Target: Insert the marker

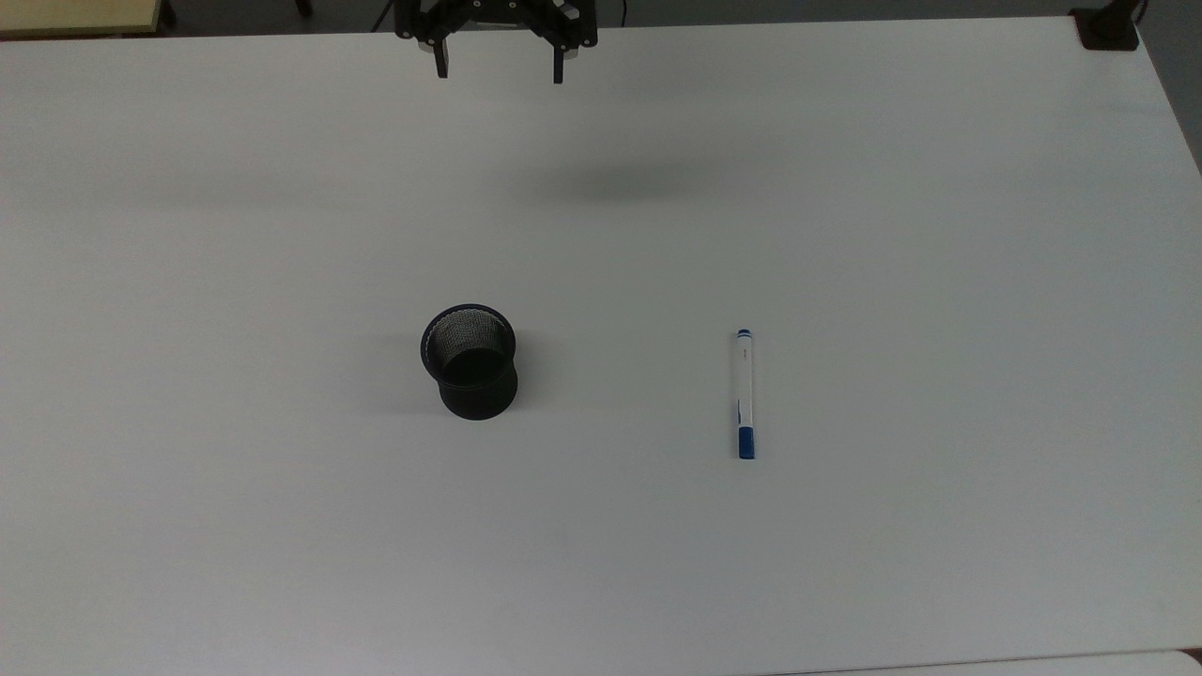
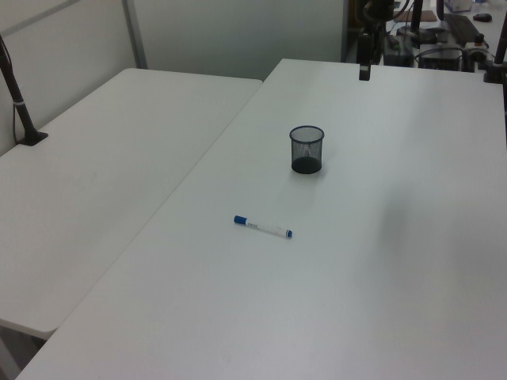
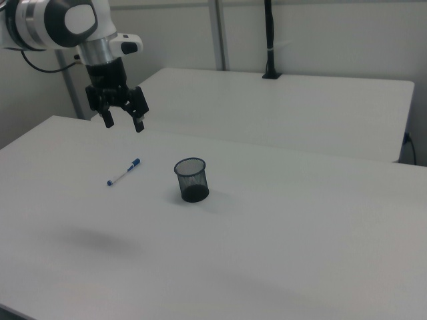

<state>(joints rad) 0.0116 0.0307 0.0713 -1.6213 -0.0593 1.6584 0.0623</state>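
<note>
Marker (image 1: pixel 745 394) lies flat at the mesh cup's (image 1: pixel 470 360) three o'clock in the top view; gripper (image 1: pixel 498 73), fingers spread, seemingly empty, hangs at twelve.

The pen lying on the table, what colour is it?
The pen has a white body with a blue cap and a small blue tip, clearest in the top view.

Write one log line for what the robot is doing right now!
gripper: open, raised, empty | marker: flat on table | cup: upright, empty

one overhead camera, two oblique from opposite sides, all sharing the table (image 1: pixel 939 235)
</note>
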